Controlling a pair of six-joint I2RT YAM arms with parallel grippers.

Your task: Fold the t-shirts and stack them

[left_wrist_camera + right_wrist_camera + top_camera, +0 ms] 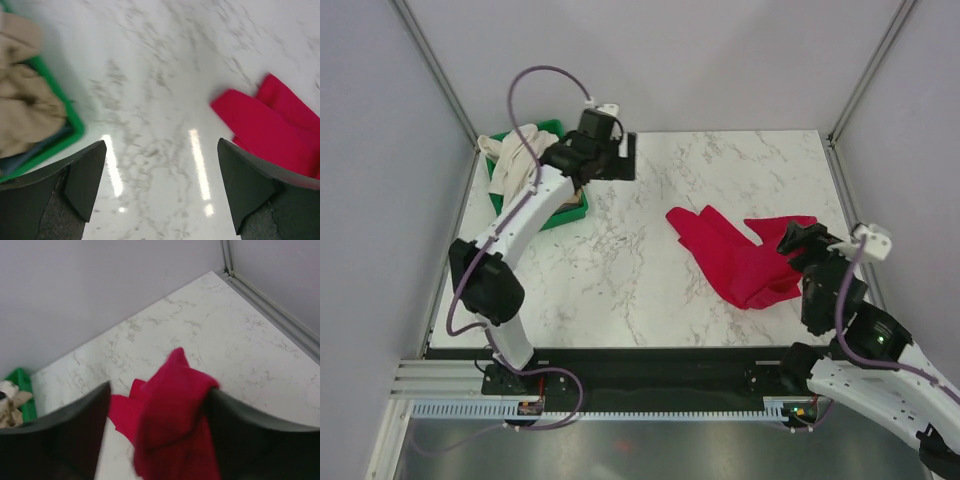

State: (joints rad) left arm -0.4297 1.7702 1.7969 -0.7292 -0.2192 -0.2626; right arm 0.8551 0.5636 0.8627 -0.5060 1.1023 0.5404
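Found crimson-red t-shirt (735,260) on right half of bench (620,270), crumpled and unfolded, two lobes pointing back-left and one corner stretching right. Logged right end effector (159,390) at that right-hand edge of the shirt, opening around a bunch of the red cloth. Saw from right wrist view the fabric filling the gap between both fingers and peaking above them, the rest trailing down to the marble. Could not tell from overhead view how far the bunched part sits off the bench.

Logged left end effector (161,145) at back-left of bench, just beside the right side of green tray (550,127). Noted fingers spread wide apart, nothing between, only bare marble below. Noted from left wrist view the tray rim at left and an end of the red shirt at far right, both apart from the fingers.

Found cream-white t-shirt (515,155) heaped in the tray, draped over its left rim. Found tan t-shirt (27,100) bunched inside the same tray, touching the green rim. Saw neither folded. Recorded tray and red shirt as well apart, with bare marble between.
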